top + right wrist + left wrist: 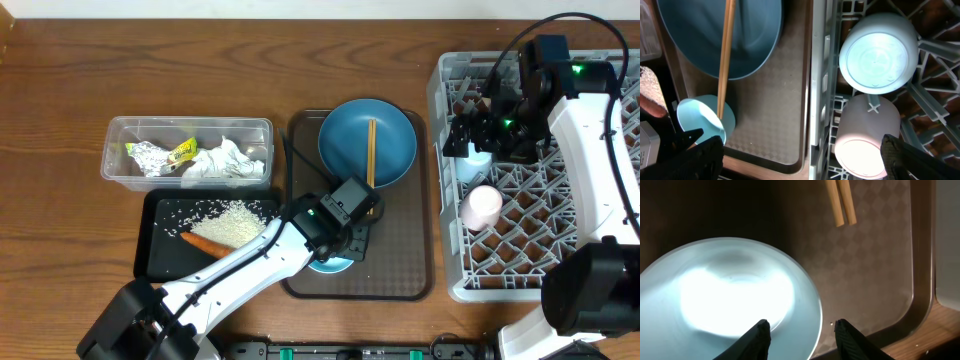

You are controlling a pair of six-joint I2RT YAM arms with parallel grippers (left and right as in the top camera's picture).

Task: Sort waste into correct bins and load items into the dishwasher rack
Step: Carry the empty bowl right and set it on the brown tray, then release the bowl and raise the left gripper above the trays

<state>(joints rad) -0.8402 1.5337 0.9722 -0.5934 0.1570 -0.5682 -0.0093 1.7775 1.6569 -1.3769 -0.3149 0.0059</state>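
Observation:
The white bowl with a light blue outside [330, 265] [730, 295] sits at the front of the brown serving tray. My left gripper [347, 238] [802, 330] is open over it, one finger above the bowl's inside and the other outside its rim. Wooden chopsticks [371, 150] [840, 202] lie across the blue plate [367, 143] [725, 35]. In the grey dishwasher rack [600, 250] the pink cup [481, 207] [867, 135] and the light blue cup [478, 160] [879, 52] stand upside down. Above the rack's left edge my right gripper [470, 140] [805, 150] is wide open and holds nothing.
The clear tub [120, 130] holds crumpled tissues [225, 160] and a foil wrapper [160, 155]. The black tray [150, 255] carries rice scraps [235, 220] and a carrot [205, 243]. The brown serving tray [400, 260] lies between the bins and the rack.

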